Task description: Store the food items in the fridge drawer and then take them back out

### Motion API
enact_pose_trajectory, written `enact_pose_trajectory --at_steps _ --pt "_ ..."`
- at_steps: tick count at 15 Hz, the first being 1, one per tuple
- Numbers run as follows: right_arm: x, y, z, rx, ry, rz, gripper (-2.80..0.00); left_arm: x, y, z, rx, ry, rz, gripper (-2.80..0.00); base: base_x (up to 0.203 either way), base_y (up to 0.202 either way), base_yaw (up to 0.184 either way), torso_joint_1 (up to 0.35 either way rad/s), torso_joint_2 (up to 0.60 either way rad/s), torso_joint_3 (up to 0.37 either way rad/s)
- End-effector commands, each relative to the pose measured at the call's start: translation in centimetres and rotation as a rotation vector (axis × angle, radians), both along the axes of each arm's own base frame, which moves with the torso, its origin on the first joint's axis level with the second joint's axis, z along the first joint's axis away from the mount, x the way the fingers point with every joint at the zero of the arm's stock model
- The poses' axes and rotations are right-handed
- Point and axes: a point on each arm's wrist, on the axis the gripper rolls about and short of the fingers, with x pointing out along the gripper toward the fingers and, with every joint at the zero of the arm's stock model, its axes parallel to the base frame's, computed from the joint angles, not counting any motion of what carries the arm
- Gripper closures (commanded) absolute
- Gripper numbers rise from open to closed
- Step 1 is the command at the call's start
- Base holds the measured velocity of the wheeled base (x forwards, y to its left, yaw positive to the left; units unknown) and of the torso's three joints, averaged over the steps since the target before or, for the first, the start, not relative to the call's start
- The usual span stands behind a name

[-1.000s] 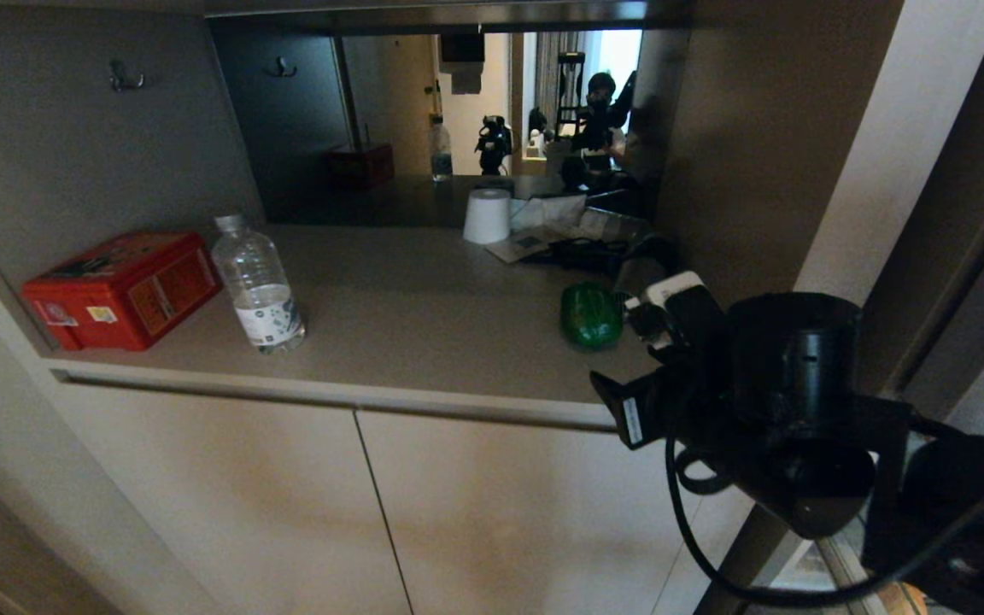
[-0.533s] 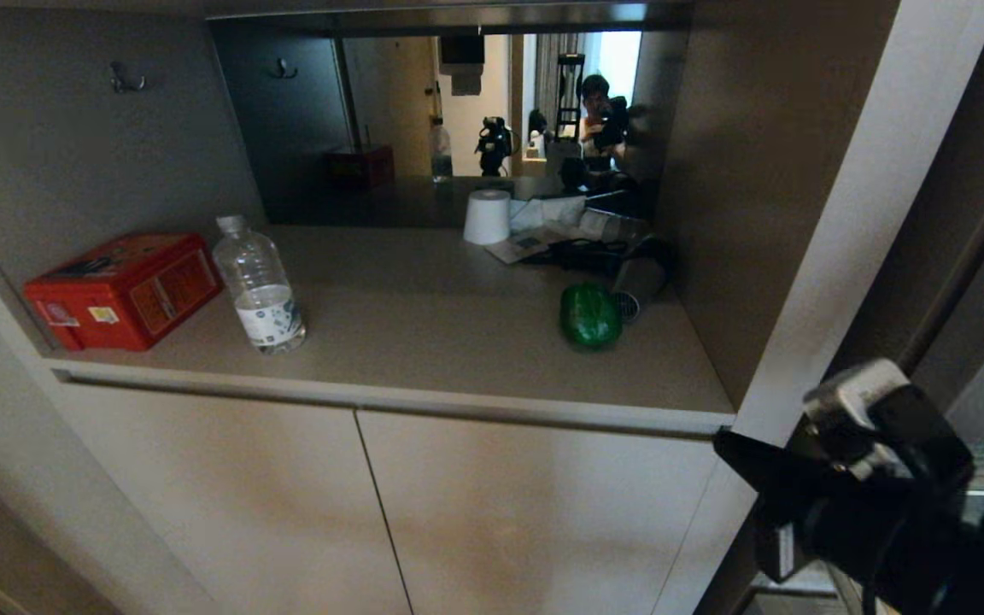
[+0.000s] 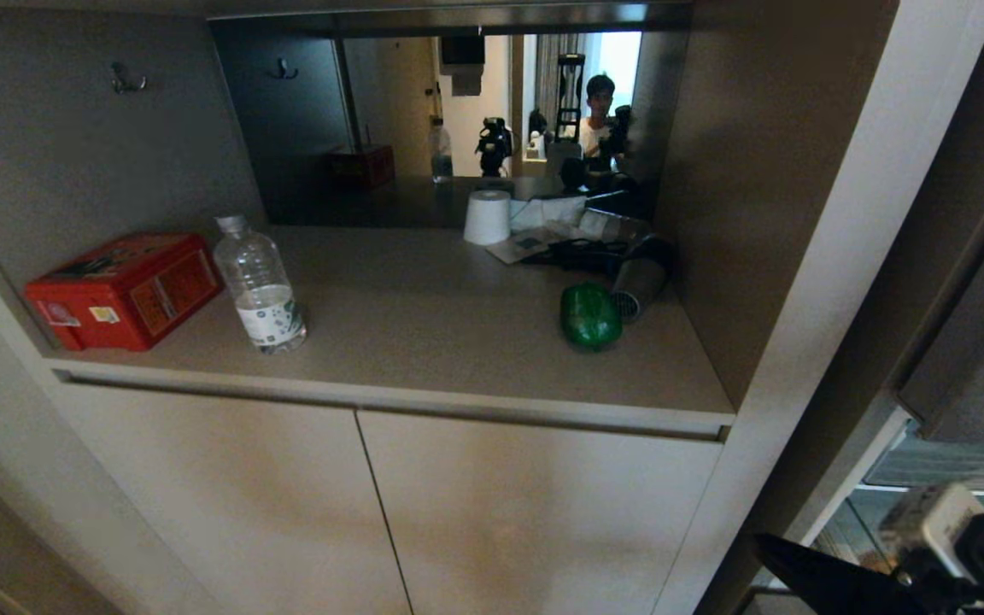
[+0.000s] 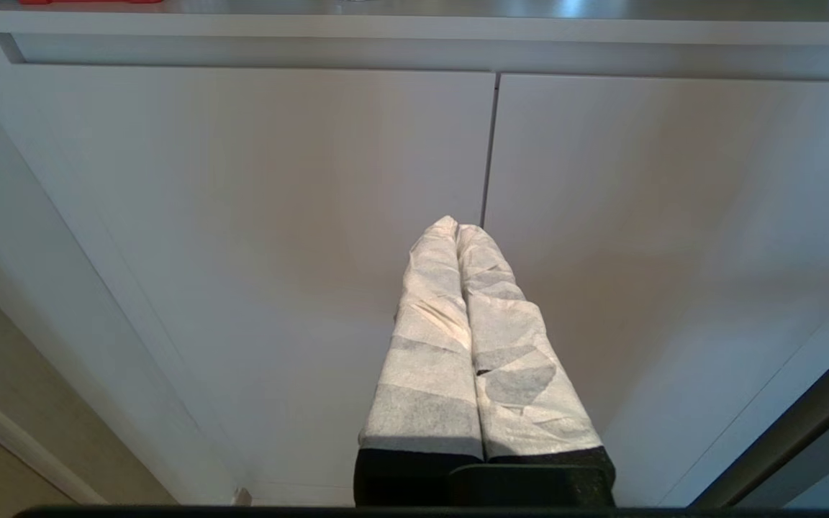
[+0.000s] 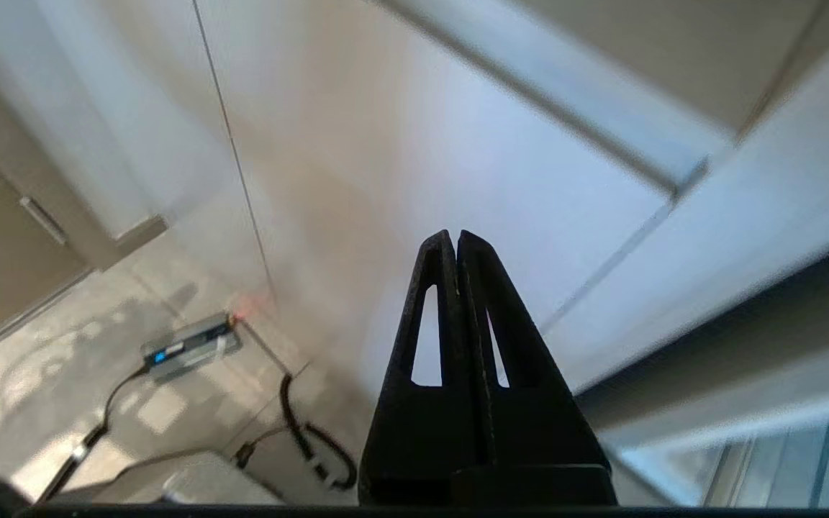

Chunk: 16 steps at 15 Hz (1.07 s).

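One of the food items, a glossy green bell pepper (image 3: pixel 590 316), lies on the beige counter (image 3: pixel 424 342) near its right wall, and no gripper touches it. My right gripper (image 3: pixel 774 548) is low at the picture's bottom right, below the counter and far from the pepper. Its black fingers (image 5: pixel 443 288) are pressed together with nothing between them. Behind that arm shows part of the transparent fridge drawer (image 3: pixel 945 468). My left gripper (image 4: pixel 455 229), wrapped in white tape, is shut and empty in front of the beige cabinet doors (image 4: pixel 242 216).
A red tin box (image 3: pixel 120 290) and a clear water bottle (image 3: pixel 259 286) stand at the counter's left. At the back are a white paper roll (image 3: pixel 487 216), papers and a silvery cylinder (image 3: pixel 637 286). A mirror shows a person (image 3: pixel 599 111). Cables and a power brick (image 5: pixel 188 347) lie on the floor.
My right arm has drawn back from beside the pepper and dropped down and to the right, below the counter's edge. The pepper has stayed in place.
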Motion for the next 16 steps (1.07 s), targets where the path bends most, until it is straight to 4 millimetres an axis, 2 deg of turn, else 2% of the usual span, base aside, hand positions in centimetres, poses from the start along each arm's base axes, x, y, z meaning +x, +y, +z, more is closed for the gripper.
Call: enact_pose_trajectory --at_steps 1,4,7,9,11,16 --pt "-0.8 -1.2 -0.6 0.012 0.002 -0.015 0.0 0.1 0.0 -0.3 0.0 0.011 0.001 0.0 0.0 0.0 0.0 0.0 0.0 0.0" --pt "-0.6 -4.0 -1.6 0.035 0.023 -0.189 0.0 0.1 0.0 -0.3 0.0 0.011 0.0 0.0 0.0 0.0 0.0 0.0 0.0 0.0" --pt "-0.2 -7.3 -1.9 0.081 0.032 -0.437 0.0 0.1 0.0 -0.3 0.0 0.011 0.0 0.0 0.0 0.0 0.0 0.0 0.0 0.0" --pt "-0.8 -9.1 -2.1 0.12 0.048 -0.576 0.0 0.1 0.0 -0.3 0.0 0.011 -0.001 0.0 0.0 0.0 0.0 0.0 0.0 0.0" --pt "-1.3 -10.0 -2.7 0.14 0.094 -0.674 0.0 0.1 0.0 -0.3 0.0 0.011 -0.001 0.0 0.0 0.0 0.0 0.0 0.0 0.0" --pt "-1.4 -10.1 -3.1 0.136 0.14 -0.665 0.0 0.1 0.0 -0.3 0.0 0.011 0.0 0.0 0.0 0.0 0.0 0.0 0.0 0.0"
